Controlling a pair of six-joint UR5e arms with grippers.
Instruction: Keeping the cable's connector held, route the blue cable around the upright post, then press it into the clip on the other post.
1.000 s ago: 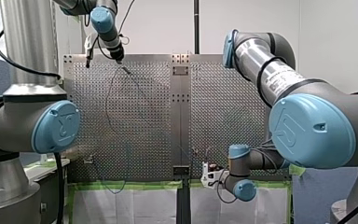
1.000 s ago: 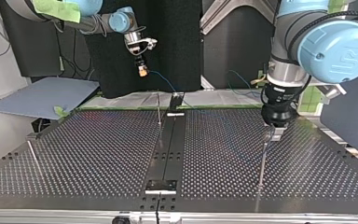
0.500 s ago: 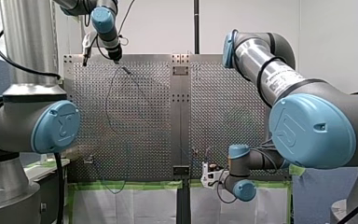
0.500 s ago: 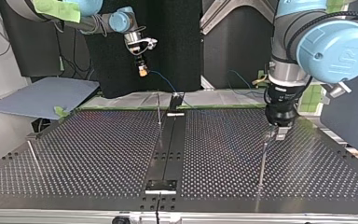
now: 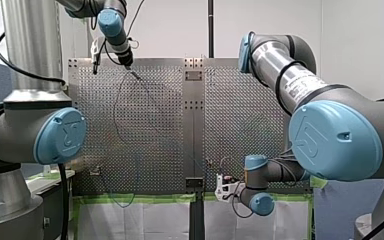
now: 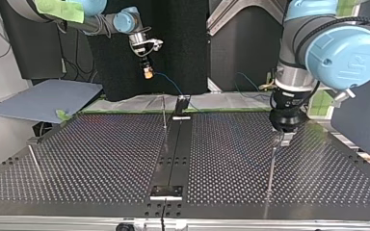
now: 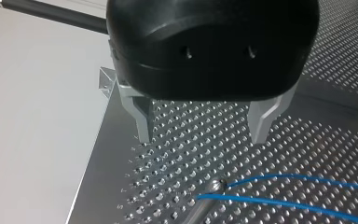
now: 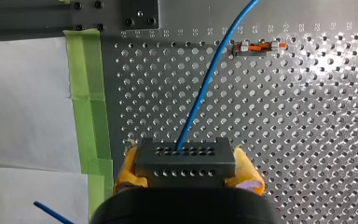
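Observation:
In the right wrist view my right gripper [image 8: 186, 179] has its yellow pads shut on the dark connector block [image 8: 185, 161]. The blue cable [image 8: 205, 88] runs out of the block over the perforated table. A small orange and white clip [image 8: 258, 46] lies ahead of it. In the left wrist view my left gripper [image 7: 204, 133] is open, its metal fingers [image 7: 143, 119] apart above the upright post [image 7: 212, 187]. The blue cable [image 7: 303, 186] loops around that post's tip. In the top view my left gripper [image 6: 283, 136] hangs just over the post [image 6: 271, 161].
Another thin post [image 6: 164, 113] stands near the table's dark centre rail [image 6: 173, 154], and a third post [image 6: 34, 162] at the top view's left. Green tape [image 8: 86, 93] edges the plate beside my right gripper. A grey board [image 6: 43, 100] lies off the table.
My left gripper shifted slightly over the post and came back to about the same spot, still open. My right gripper kept the connector and has not moved.

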